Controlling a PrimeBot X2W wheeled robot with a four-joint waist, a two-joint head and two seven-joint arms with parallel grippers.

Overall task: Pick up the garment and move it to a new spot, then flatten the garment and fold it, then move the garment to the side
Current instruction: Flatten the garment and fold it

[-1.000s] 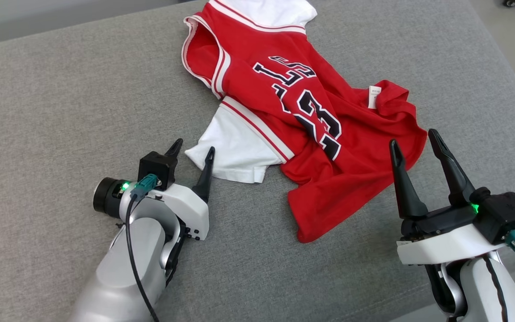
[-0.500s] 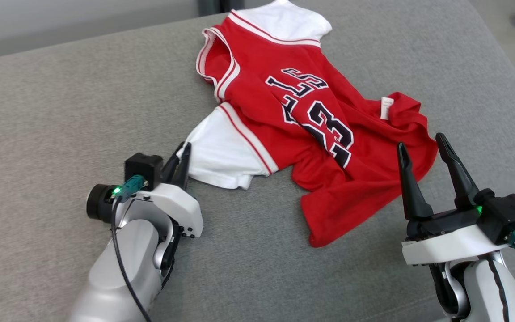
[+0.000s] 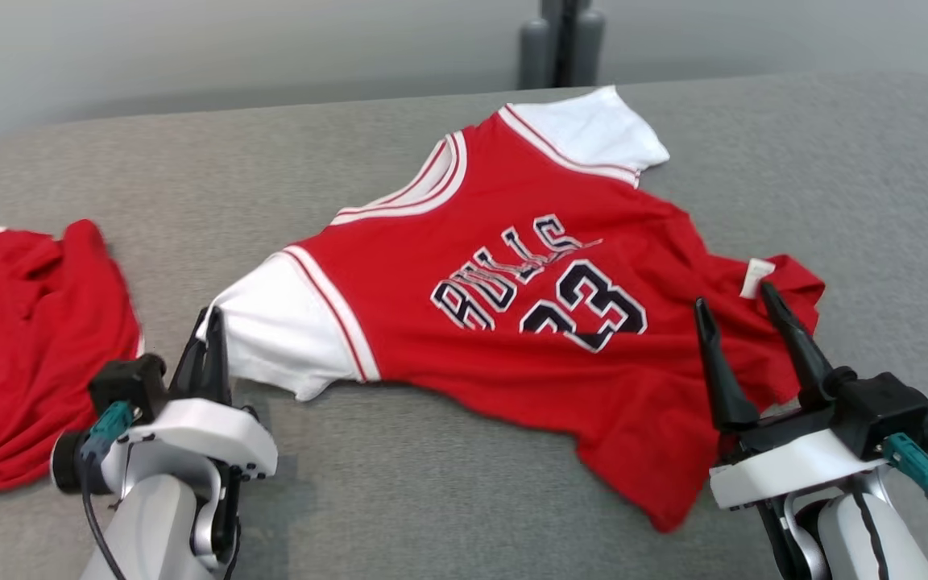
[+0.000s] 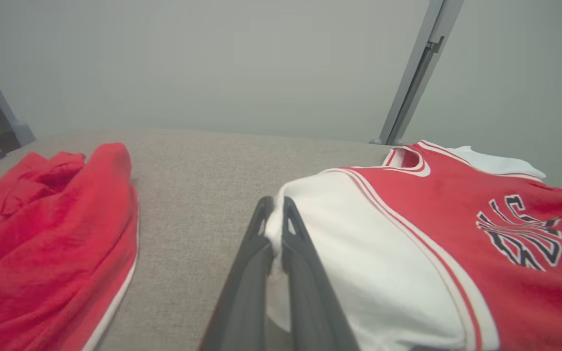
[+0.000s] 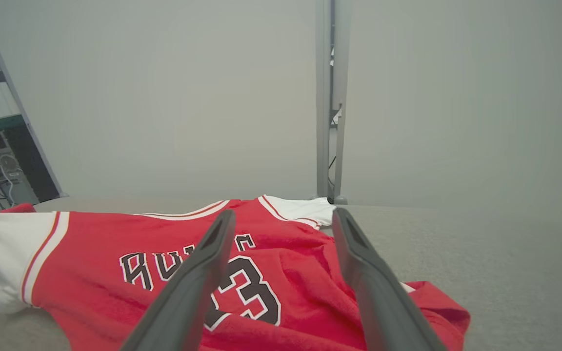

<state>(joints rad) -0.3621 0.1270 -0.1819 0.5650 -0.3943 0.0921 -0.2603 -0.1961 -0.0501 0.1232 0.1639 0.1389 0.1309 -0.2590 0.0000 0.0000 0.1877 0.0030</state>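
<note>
My left gripper (image 3: 208, 342) is pinched shut on the edge of the white sleeve (image 3: 287, 338) of the red jersey (image 3: 512, 322), which lies spread on the grey cushion (image 3: 432, 483); my right gripper (image 3: 734, 300) hangs wide open over the rumpled hem, holding nothing. Risk, as I judge it: lifting by that one thin bite could let the sleeve slip, or drag the cloth into the second red garment (image 3: 21, 362) at my left. Chest reads "BULLS" over "23"; white hem tag (image 3: 754, 278) unreadable.

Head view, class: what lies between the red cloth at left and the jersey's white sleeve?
Bare grey surface; the left wrist view shows it too. The left gripper pinches the sleeve at its outer left corner.
</note>
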